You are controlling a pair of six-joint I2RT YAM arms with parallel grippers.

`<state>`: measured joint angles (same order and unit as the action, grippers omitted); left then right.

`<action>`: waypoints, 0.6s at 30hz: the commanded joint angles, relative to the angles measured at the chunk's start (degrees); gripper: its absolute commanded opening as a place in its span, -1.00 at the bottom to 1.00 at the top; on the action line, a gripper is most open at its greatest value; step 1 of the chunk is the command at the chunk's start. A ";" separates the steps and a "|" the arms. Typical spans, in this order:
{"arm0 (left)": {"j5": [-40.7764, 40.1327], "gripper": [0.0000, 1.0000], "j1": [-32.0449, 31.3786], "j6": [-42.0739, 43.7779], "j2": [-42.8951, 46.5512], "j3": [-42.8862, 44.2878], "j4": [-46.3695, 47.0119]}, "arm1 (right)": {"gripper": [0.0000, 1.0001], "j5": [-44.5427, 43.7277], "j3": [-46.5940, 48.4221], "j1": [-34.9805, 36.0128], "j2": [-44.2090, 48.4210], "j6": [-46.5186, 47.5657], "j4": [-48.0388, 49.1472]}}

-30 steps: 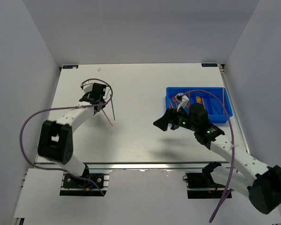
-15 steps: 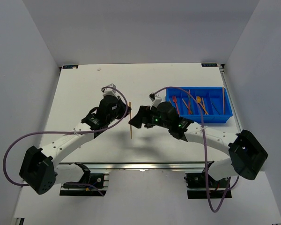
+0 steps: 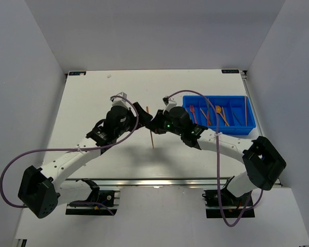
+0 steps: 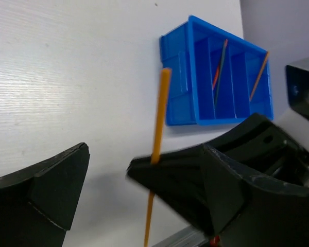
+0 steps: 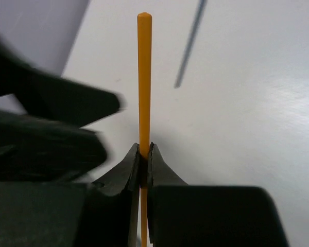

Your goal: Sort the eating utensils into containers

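Mid-table handover: the right gripper (image 5: 143,154), short of it half a second ago, now pinches the orange stick (image 5: 144,77) above the table; the left gripper (image 4: 108,162) seems spread, letting go; the blue tray (image 3: 251,125) waits rightward.

White bench (image 3: 92,98) with a faint grain fills the middle of the top view. A metal rail (image 3: 159,182) runs along its lower edge. The blue tray (image 3: 237,130) sits flat on the bench at the upper right of the frame, close to the right edge, long side running left-right. In the left wrist view the tray (image 4: 176,67) is upper right, with the bench (image 4: 67,77) to its left. A small blue label (image 3: 76,73) marks the upper left corner, with a tiny pale speck (image 3: 108,75) beside it.
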<state>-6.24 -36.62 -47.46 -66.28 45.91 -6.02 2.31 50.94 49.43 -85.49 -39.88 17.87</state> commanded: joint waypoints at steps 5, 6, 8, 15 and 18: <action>-15.81 0.96 -0.29 12.74 5.98 13.94 -24.61 | -1.00 -16.26 3.29 -22.31 6.83 21.21 -18.82; -16.69 0.96 -0.29 13.88 6.86 13.59 -26.04 | -1.00 -18.54 3.99 -24.79 6.83 28.90 -21.79; -16.62 0.96 -0.29 16.78 9.85 11.50 -27.81 | -1.00 -23.83 3.56 -30.84 6.48 36.68 -20.87; -13.01 0.96 -0.29 21.79 14.77 4.73 -29.84 | -1.00 -21.99 4.25 -46.17 -0.18 51.30 -7.77; -12.31 0.96 -0.29 22.32 15.91 2.44 -29.40 | -1.00 -23.04 8.29 -48.81 -5.20 53.41 -6.53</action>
<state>-19.35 -36.67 -27.79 -51.66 50.26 -33.32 -19.11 55.40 2.02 -87.18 6.83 6.96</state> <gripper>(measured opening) 0.979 0.090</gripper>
